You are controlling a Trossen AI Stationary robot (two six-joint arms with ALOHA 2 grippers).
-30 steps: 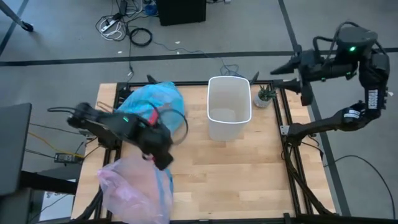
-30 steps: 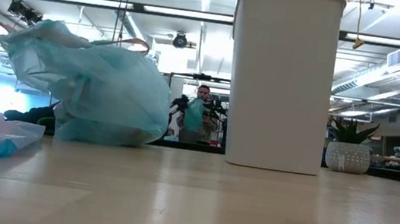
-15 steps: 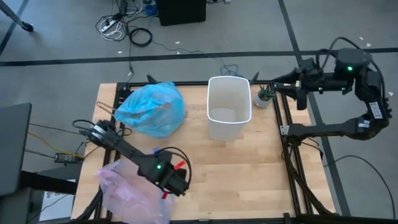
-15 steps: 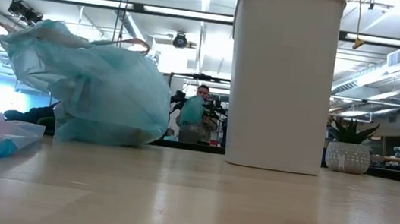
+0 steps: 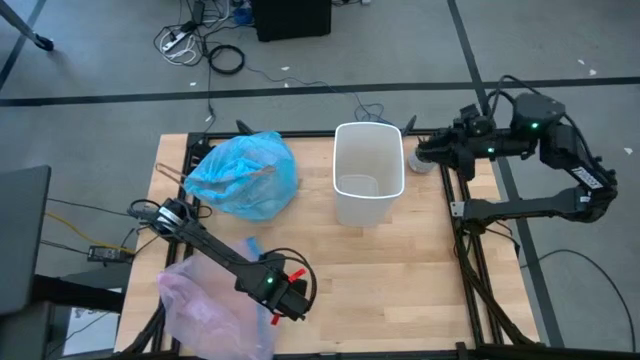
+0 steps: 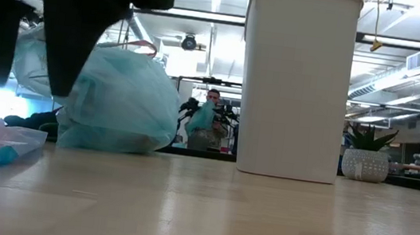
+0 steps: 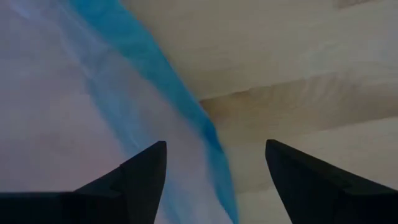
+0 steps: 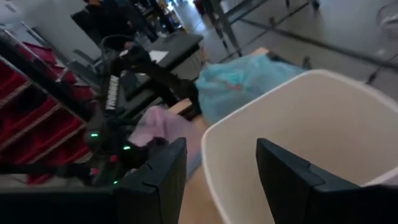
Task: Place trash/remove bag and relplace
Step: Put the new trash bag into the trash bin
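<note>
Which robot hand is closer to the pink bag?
The left. The left gripper, jaws open, hovers right at the pink bag's blue-rimmed edge at the table's near side. The right gripper, also open, is far off by the white bin.

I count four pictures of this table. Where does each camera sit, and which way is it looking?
High view: above the table, looking straight down; both arms show, left gripper by the pink bag, right gripper beside the white bin.
Low view: at tabletop height, looking level past the blue bag and the bin; the left gripper's open fingers hang at upper left.
Left wrist view: on that arm, looking down at the pink bag's blue rim.
Right wrist view: on that arm, facing the bin.
All but the left wrist view show the bin.
</note>
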